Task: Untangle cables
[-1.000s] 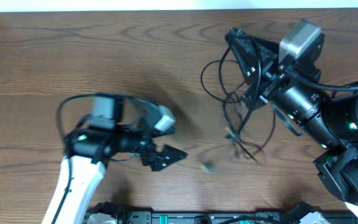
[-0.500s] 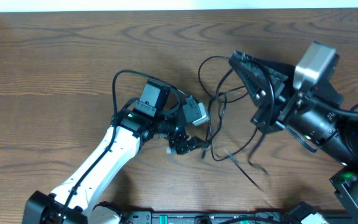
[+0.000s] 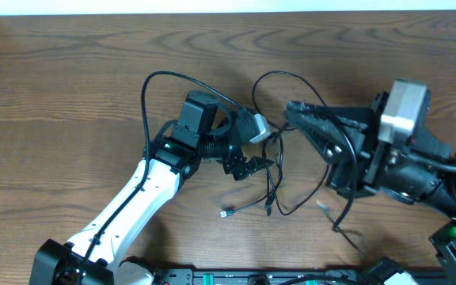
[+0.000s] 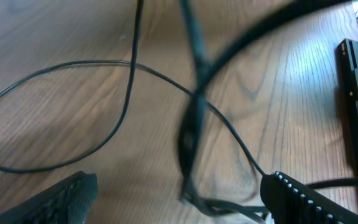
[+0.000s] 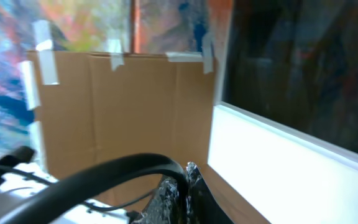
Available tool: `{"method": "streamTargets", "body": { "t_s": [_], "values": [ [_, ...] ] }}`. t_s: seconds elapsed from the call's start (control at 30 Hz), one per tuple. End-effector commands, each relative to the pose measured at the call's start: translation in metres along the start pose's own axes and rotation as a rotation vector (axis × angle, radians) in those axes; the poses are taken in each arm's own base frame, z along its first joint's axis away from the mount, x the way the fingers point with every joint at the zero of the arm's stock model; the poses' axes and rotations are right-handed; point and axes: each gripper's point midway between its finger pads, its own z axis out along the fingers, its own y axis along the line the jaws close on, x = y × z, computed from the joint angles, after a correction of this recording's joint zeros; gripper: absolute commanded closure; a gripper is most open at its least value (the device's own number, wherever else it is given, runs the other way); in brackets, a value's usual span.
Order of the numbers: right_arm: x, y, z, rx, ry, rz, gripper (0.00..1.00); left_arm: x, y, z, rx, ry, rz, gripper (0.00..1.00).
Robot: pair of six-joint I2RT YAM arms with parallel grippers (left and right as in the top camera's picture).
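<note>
Thin black cables (image 3: pixel 269 194) hang in a tangle from my right gripper (image 3: pixel 293 111), which is raised, points left and is shut on a black cable (image 5: pixel 104 177). A loop (image 3: pixel 278 74) arcs above the gripper. Loose strands trail down to small plug ends (image 3: pixel 226 214) on the table. My left gripper (image 3: pixel 249 166) is open beside the hanging strands. In the left wrist view crossed black strands (image 4: pixel 191 143) lie between its spread fingers (image 4: pixel 180 186). In the right wrist view the two fingers (image 5: pixel 187 177) are pressed together on the cable. A bit of white cable shows at the right edge of the overhead view.
The wooden table (image 3: pixel 70 87) stretches to the left and back. The left arm's own thick black wire (image 3: pixel 145 87) loops over the table. A black rail (image 3: pixel 212 277) runs along the front edge. A cardboard panel (image 5: pixel 123 112) shows in the right wrist view.
My left arm has swung from the lower left to the centre, up to the hanging cables. My right gripper has shifted toward the front with the cables, and the strands trail further left.
</note>
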Motion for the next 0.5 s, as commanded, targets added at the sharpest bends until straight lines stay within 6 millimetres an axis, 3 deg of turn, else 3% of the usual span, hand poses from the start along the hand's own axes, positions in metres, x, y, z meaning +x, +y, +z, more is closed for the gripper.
{"method": "streamTargets", "body": {
  "t_s": [0.0,0.17,0.33,0.47],
  "values": [
    [-0.021,0.027,-0.016,-0.098,-0.049,0.007,0.99,-0.009,0.003,-0.001,-0.005,-0.016,-0.008,0.11],
    [-0.038,0.053,-0.033,-0.188,-0.096,0.009,0.99,-0.01,0.004,0.0,-0.008,-0.021,-0.004,0.11],
    [-0.045,0.061,-0.043,-0.198,-0.112,0.009,0.99,-0.009,0.009,0.006,-0.011,-0.027,-0.001,0.16],
    [-0.05,0.066,-0.05,-0.2,-0.129,-0.004,0.99,0.006,0.021,0.014,-0.048,0.023,-0.048,0.2]
  ]
}}
